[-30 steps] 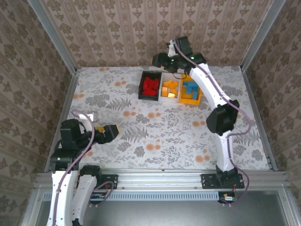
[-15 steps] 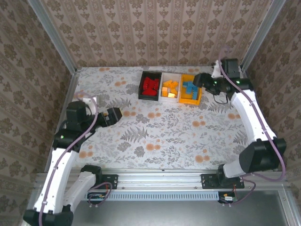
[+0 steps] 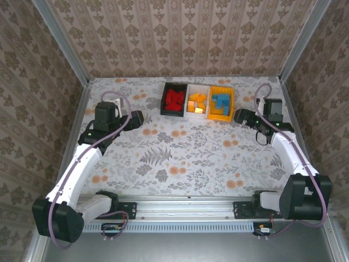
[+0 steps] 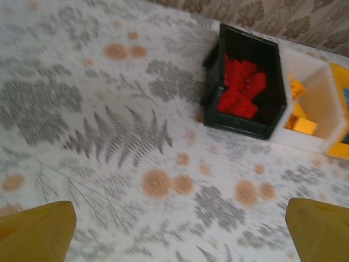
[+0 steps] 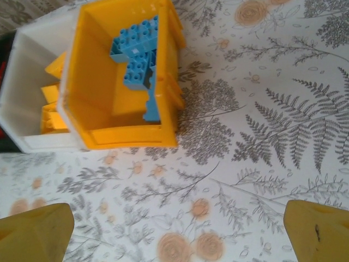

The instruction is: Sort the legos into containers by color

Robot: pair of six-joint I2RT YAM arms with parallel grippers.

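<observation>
The containers stand joined in a row at the back of the table: a black tray (image 3: 165, 100) with red legos (image 3: 174, 99), a white tray (image 3: 197, 111) with orange legos (image 3: 196, 101), and a yellow-orange tray (image 3: 229, 106) with blue legos (image 3: 220, 100). My left gripper (image 3: 137, 119) hovers open and empty over the cloth, left of the black tray (image 4: 214, 87); the red legos (image 4: 240, 90) lie ahead of it. My right gripper (image 3: 238, 115) is open and empty just right of the yellow-orange tray (image 5: 131, 139), whose blue legos (image 5: 136, 54) show from above.
A floral cloth (image 3: 185, 153) covers the table. Papered walls close off the back and both sides, with metal posts (image 3: 65, 43) at the corners. The white tray (image 5: 27, 65) with orange legos (image 5: 52, 109) lies left of the yellow-orange one in the right wrist view.
My right arm has swung back from above the trays to the table's right side and its jaws have opened wider. My left arm has reached farther back, towards the black tray.
</observation>
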